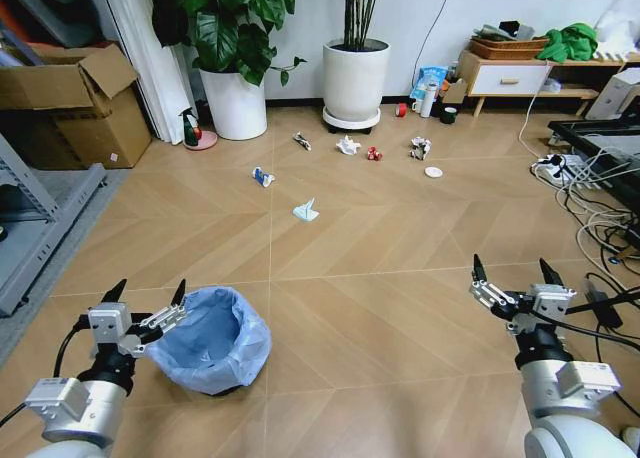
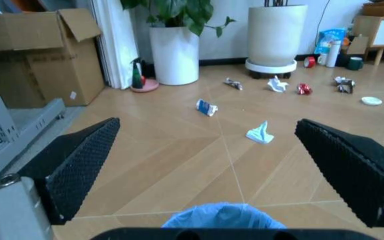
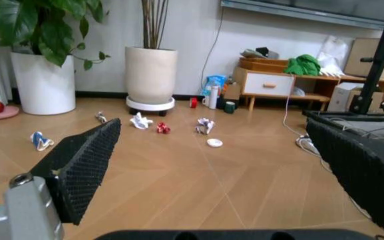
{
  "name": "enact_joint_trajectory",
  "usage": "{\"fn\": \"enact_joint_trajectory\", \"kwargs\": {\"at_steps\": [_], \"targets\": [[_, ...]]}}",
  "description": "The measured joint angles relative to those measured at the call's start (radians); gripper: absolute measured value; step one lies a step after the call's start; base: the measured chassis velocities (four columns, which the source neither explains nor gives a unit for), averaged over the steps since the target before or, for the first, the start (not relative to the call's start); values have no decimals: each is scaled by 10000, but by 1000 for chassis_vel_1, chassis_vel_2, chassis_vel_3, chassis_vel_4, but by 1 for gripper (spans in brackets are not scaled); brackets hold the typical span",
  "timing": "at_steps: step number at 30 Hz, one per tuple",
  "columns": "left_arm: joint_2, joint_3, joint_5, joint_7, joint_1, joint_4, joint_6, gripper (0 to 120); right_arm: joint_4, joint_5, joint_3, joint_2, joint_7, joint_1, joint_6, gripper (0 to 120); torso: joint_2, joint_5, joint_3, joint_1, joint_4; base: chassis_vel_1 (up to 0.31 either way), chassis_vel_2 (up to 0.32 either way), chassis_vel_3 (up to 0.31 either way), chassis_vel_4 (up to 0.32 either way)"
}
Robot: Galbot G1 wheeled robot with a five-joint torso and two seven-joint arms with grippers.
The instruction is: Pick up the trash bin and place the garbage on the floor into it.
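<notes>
The trash bin, dark with a crinkly light blue bag, stands on the floor at the near left. My left gripper hovers open just left of its rim, and the bag's edge shows below its fingers. My right gripper is open over bare parquet at the near right. Garbage lies farther ahead: a blue-white wrapper, a pale blue scrap, a white wad, a red scrap, another wad and a white lid.
Two big white plant pots stand at the back wall. A cardboard box and metal shelf line the left. Cables and a power strip crowd the right. A low cabinet is at the back right.
</notes>
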Motion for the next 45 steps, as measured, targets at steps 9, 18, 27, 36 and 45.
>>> {"fn": "enact_joint_trajectory", "kwargs": {"at_steps": [9, 18, 27, 36, 45], "targets": [[106, 28, 110, -18, -92, 81, 57, 100, -5, -9, 3, 12, -14, 5, 9, 100, 0, 0, 0, 0, 0, 0, 0, 0, 0], [326, -38, -130, -43, -170, 141, 227, 100, -14, -20, 23, 46, -101, 20, 20, 100, 0, 0, 0, 0, 0, 0, 0, 0, 0], [829, -59, -592, -171, -299, 253, 716, 100, 7, -59, 42, 95, -108, 10, 56, 100, 0, 0, 0, 0, 0, 0, 0, 0, 0], [1645, -170, -1386, -536, -801, 804, 1922, 100, 33, -64, 35, 75, -113, -4, 76, 100, 0, -1, 0, 0, 0, 0, 0, 0, 0], [2477, -145, -2050, -1002, -1398, 1457, 3843, 100, -13, -65, -66, 46, -114, 36, 79, 100, 0, 1, 0, 0, -1, 0, 0, 0, 0]]}}
